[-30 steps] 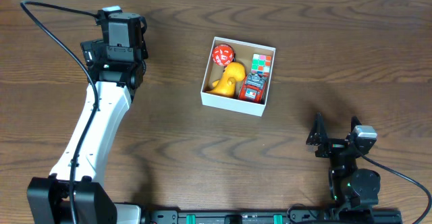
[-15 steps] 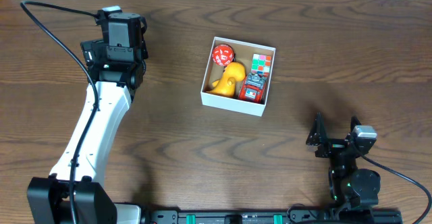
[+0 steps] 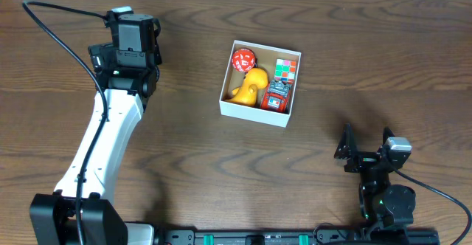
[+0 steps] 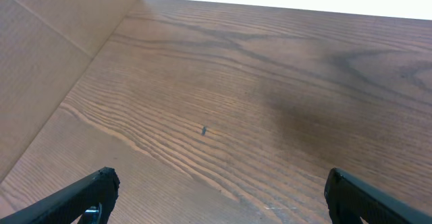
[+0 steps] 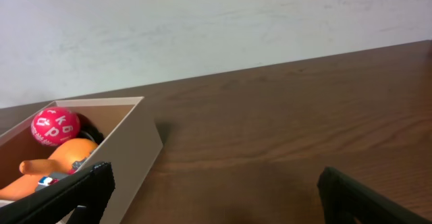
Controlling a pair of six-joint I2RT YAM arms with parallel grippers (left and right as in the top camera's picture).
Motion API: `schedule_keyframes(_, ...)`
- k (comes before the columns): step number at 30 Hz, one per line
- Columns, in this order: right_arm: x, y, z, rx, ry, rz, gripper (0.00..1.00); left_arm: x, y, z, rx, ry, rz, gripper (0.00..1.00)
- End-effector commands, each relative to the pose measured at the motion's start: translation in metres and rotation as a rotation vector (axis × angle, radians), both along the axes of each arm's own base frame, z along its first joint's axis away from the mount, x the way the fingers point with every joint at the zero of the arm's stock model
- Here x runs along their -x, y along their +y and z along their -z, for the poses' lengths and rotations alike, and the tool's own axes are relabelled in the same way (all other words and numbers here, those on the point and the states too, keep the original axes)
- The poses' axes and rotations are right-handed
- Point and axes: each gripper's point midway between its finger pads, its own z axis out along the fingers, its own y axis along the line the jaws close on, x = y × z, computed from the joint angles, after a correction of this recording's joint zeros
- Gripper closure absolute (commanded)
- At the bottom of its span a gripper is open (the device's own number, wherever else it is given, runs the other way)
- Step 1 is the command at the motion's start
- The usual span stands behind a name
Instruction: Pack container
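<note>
The container (image 3: 253, 113), a white-walled square box, sits mid-table. It holds a red ball (image 3: 243, 59), a yellow duck (image 3: 251, 85), a colour cube (image 3: 286, 69) and a small red toy (image 3: 276, 95). My left gripper (image 4: 219, 191) is wide open and empty over bare wood at the far left; in the overhead view its fingers are hidden under the wrist (image 3: 131, 38). My right gripper (image 3: 366, 145) is open and empty near the front right. In the right wrist view (image 5: 216, 183) it faces the container's wall (image 5: 128, 150), with the ball (image 5: 55, 125) and duck (image 5: 64, 158) showing inside.
A tan board (image 4: 47, 62) stands along the table's left side in the left wrist view. A pale wall (image 5: 216, 28) rises behind the table's far edge. Dark wood table (image 3: 369, 60) surrounds the container.
</note>
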Motion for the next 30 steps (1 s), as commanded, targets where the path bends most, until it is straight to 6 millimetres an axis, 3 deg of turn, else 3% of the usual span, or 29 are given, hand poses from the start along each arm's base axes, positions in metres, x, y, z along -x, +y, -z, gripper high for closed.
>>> schedule_keyframes(1, 0.000, -0.002, 0.001, 0.003, -0.002, 0.008, 0.01, 0.011, 0.003, -0.021, 0.002, -0.038, -0.008, 0.02)
schedule_keyframes(4, 0.000, -0.002, 0.001, 0.003, -0.002, 0.008, 0.01, 0.034, 0.005, -0.048, 0.006, -0.073, -0.008, 0.02)
schedule_keyframes(9, 0.000, -0.002, 0.001, 0.003, -0.002, 0.008, 0.01, 0.094, 0.011, -0.123, 0.023, -0.249, -0.008, 0.02)
schedule_keyframes(14, 0.000, -0.002, 0.001, 0.003, -0.002, 0.008, 0.01, 0.173, 0.020, -0.202, 0.052, -0.538, -0.011, 0.02)
schedule_keyframes(17, 0.000, -0.002, 0.001, 0.003, -0.002, 0.008, 0.01, 0.222, 0.025, -0.227, 0.067, -0.672, -0.011, 0.02)
schedule_keyframes(20, 0.000, -0.002, 0.001, 0.003, -0.002, 0.008, 0.01, 0.271, 0.029, -0.231, 0.078, -0.742, -0.006, 0.02)
schedule_keyframes(24, 0.000, -0.002, 0.001, 0.003, -0.002, 0.008, 0.01, 0.326, 0.031, -0.210, 0.093, -0.762, 0.017, 0.02)
schedule_keyframes(27, 0.000, -0.002, 0.001, 0.003, -0.001, 0.008, 0.01, 0.346, 0.028, -0.184, 0.103, -0.732, 0.045, 0.02)
schedule_keyframes(30, 0.000, -0.002, 0.001, 0.003, -0.001, 0.008, 0.01, 0.346, 0.023, -0.156, 0.121, -0.686, 0.075, 0.02)
